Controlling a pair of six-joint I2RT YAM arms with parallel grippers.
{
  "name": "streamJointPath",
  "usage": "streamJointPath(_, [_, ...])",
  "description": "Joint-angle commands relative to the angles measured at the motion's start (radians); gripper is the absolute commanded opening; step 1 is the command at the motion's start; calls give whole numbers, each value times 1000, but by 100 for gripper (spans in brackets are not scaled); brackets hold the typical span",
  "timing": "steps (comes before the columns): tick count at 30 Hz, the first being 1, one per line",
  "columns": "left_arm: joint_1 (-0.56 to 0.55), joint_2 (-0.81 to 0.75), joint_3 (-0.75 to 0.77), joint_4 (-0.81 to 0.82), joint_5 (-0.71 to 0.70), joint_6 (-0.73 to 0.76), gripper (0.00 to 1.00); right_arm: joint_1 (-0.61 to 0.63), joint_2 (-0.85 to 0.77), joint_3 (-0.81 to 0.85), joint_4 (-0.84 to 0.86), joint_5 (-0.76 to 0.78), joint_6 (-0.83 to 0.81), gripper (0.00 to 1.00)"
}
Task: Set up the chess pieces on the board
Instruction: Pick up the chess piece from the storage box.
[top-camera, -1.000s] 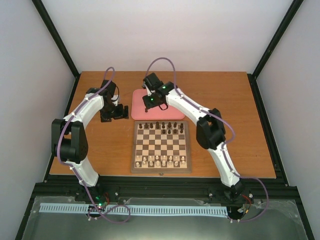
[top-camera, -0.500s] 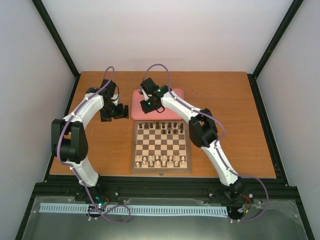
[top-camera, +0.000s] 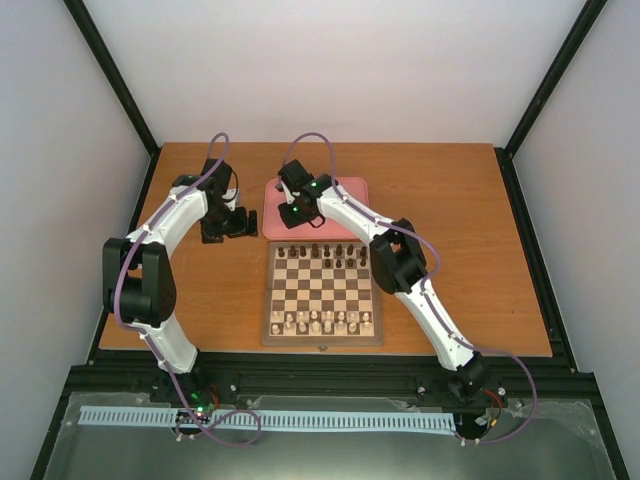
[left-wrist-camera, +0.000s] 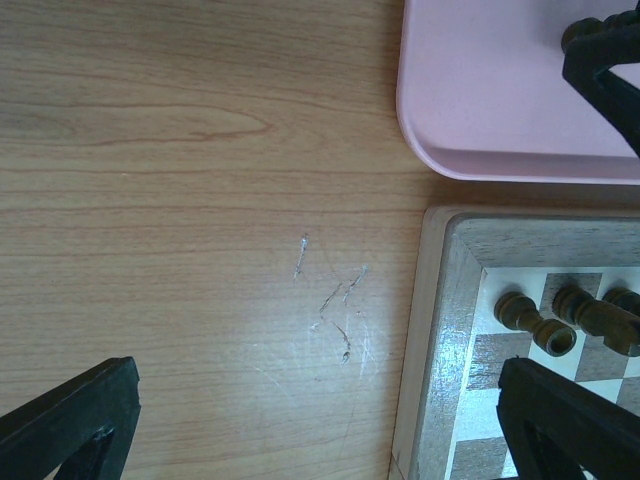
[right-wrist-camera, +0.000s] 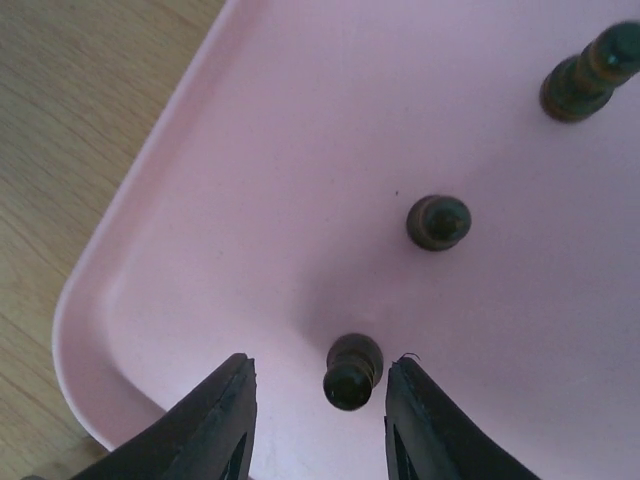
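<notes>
The left gripper (left-wrist-camera: 318, 368) hangs spread wide over the wooden table (left-wrist-camera: 180, 200), beside the checkered wooden chessboard (left-wrist-camera: 435, 330). On the pink rounded tray (right-wrist-camera: 200, 200), a small dark brown pawn (right-wrist-camera: 352, 372) stands between the fingers of the right gripper (right-wrist-camera: 321, 365), which are half spread and do not pinch it. This arm has shifted leftwards since a second ago.

You have bare pink rounded tray (right-wrist-camera: 250, 140) at the right wrist view's upper left; two dark wooden chess pieces (right-wrist-camera: 438, 222) block its upper right.
</notes>
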Motion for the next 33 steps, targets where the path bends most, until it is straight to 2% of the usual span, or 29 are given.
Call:
streamJointPath(1, [-3,2,14,-6,9,15,100,-1,15,41,6,21,8,35])
streamJointPath(13, [-3,2,3,-3,9,15,100,-7,24,44,-3,12,5,25])
streamJointPath(25, [-3,-10,-10,-1,8,14,100,-12,36,43,-12,11,4,25])
streamJointPath(30, [-3,-15,-9,0,9,15,100,-16,33,44,-17,15,8,13])
streamJointPath(33, [-3,-20,-15,2,9,15,100,-17,23,42,-17,21,6,11])
